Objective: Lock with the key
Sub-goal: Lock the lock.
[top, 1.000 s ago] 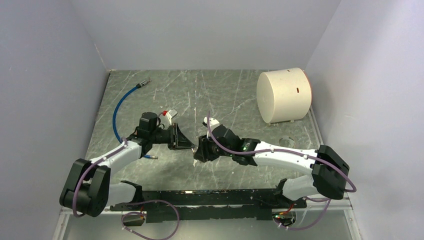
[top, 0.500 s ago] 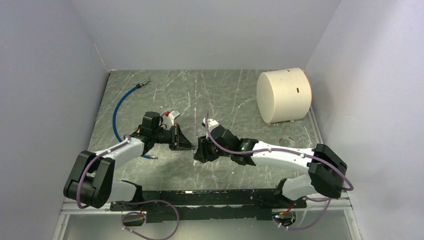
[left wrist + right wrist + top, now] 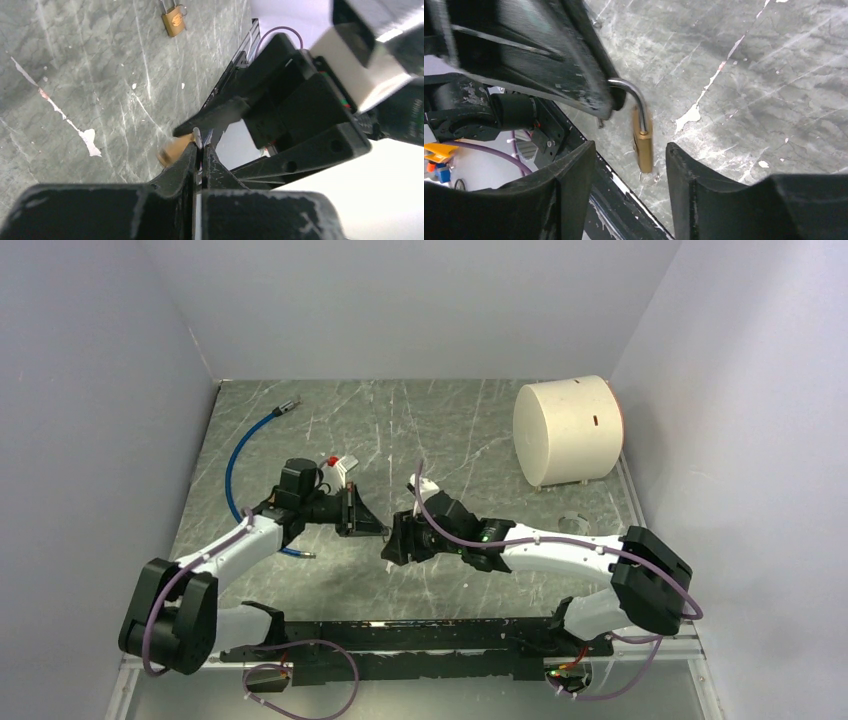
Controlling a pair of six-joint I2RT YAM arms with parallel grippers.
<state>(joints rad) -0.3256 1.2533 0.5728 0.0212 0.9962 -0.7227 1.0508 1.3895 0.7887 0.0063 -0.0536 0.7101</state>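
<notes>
We see a grey marbled table (image 3: 450,420) carrying a looping blue hose (image 3: 240,455), a white drum (image 3: 566,430) on its side and a brass padlock (image 3: 173,22) lying flat.

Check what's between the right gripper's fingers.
The brass padlock, hanging by its shackle from the left gripper, touching neither finger; right wrist view.

Soft, even overhead light; weak shadows on the surface (image 3: 450,420). Top view is sharp. Wrist views blur at the near fingers (image 3: 569,190); the left one burns white at lower right.
</notes>
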